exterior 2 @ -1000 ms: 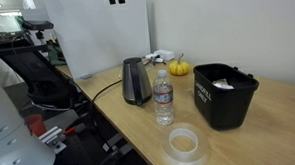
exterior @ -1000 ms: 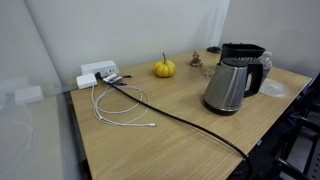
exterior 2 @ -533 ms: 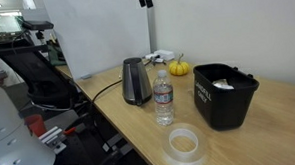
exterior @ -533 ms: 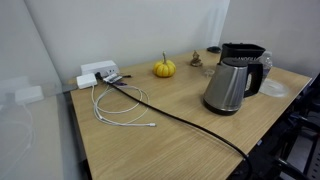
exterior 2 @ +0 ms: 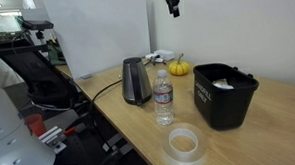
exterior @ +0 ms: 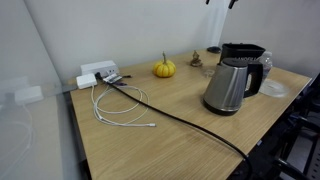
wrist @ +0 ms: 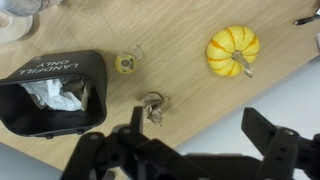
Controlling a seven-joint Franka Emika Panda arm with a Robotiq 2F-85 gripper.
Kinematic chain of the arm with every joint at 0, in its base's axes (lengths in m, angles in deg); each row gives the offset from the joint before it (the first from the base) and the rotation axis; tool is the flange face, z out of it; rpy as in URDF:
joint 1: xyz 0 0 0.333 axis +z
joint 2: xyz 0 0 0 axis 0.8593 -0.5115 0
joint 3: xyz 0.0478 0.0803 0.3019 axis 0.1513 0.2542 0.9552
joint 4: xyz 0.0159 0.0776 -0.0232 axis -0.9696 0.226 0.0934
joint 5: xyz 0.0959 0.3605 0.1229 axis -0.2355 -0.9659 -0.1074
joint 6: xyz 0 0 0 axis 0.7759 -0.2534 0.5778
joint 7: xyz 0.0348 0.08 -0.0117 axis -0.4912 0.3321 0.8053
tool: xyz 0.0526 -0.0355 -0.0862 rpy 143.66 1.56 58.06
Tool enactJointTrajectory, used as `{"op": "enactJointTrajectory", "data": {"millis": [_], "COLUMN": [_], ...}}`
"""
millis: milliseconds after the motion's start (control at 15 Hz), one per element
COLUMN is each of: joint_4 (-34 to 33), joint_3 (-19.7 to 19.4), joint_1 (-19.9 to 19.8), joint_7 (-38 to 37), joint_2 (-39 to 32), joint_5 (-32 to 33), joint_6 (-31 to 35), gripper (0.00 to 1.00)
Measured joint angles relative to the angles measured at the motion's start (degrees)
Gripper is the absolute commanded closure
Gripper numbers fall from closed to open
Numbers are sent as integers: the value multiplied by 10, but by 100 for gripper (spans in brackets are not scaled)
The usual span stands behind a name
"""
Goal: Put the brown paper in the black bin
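Note:
The brown paper [wrist: 152,106] is a small crumpled wad on the wooden table, between the black bin [wrist: 50,66] and the orange-yellow pumpkin [wrist: 233,50] in the wrist view. It also shows in an exterior view [exterior: 196,60], next to the pumpkin [exterior: 164,68]. The black bin [exterior: 243,46] [exterior 2: 219,104] stands behind the kettle and holds crumpled white paper [wrist: 55,95]. My gripper [wrist: 200,130] is open and empty, high above the table, with the wad just beside one finger in the wrist view. It shows at the top edge of both exterior views [exterior: 222,3] [exterior 2: 172,1].
A steel kettle [exterior: 228,85] [exterior 2: 136,81] with a black cable stands in front of the bin. A water bottle [exterior 2: 163,97] and a tape roll [exterior 2: 182,144] are near the table's edge. A power strip with white cables [exterior: 105,75] lies by the wall. A small yellowish object [wrist: 126,63] sits near the bin.
The gripper has moved sideways, high above the table, toward the pumpkin and bin, and now enters the top of both exterior views. Nothing on the table moved.

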Motion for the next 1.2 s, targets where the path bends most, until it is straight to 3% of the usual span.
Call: {"op": "enactJointTrajectory", "data": {"millis": [600, 800, 1200], "joint_4": [-2, -35, -189], "joint_3": [-4, -11, -52], "joint_1": [5, 6, 21], "joint_7": [-21, -110, -278], "joint_2": [-2, -47, -200], "joint_5": [7, 26, 8], "joint_6": [0, 3, 3], "gripper": [0, 0, 0]}}
